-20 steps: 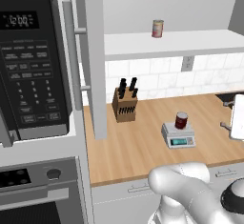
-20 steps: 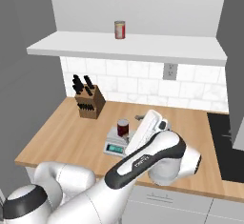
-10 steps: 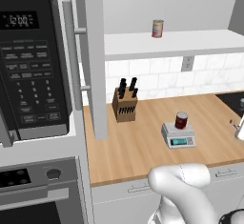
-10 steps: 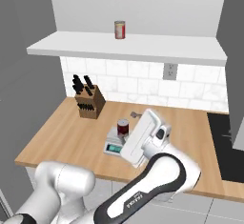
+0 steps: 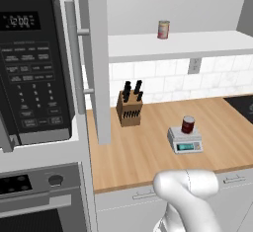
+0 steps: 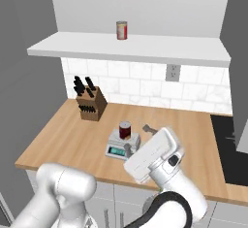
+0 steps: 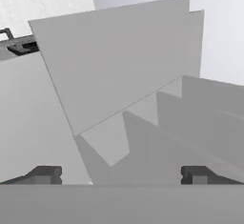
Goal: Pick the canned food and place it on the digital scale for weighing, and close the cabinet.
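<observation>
The dark red canned food (image 5: 188, 124) (image 6: 125, 130) stands upright on the light grey digital scale (image 5: 185, 140) (image 6: 123, 145) on the wooden counter. My gripper (image 6: 138, 138) (image 7: 121, 175) is open and holds nothing; it hovers just right of the scale, apart from the can. Both cabinet doors stand open: the left door (image 5: 97, 53), with its bar handle (image 5: 74, 53), is seen edge-on, and the right door (image 6: 237, 62) is at the right. In the hand view a grey cabinet door panel (image 7: 119, 61) lies ahead of the fingertips (image 7: 45, 174).
A can with a red and yellowish label (image 5: 163, 29) (image 6: 121, 29) stands on the white shelf (image 6: 131, 47). A knife block (image 5: 129, 103) (image 6: 89, 101) sits at the back of the counter. The black microwave (image 5: 34, 63) is at the left, the dark cooktop (image 6: 230, 144) at the right.
My hand has drawn back from the scale and lowered, turning, and has left the right edge of the left base view. The can has stayed on the scale.
</observation>
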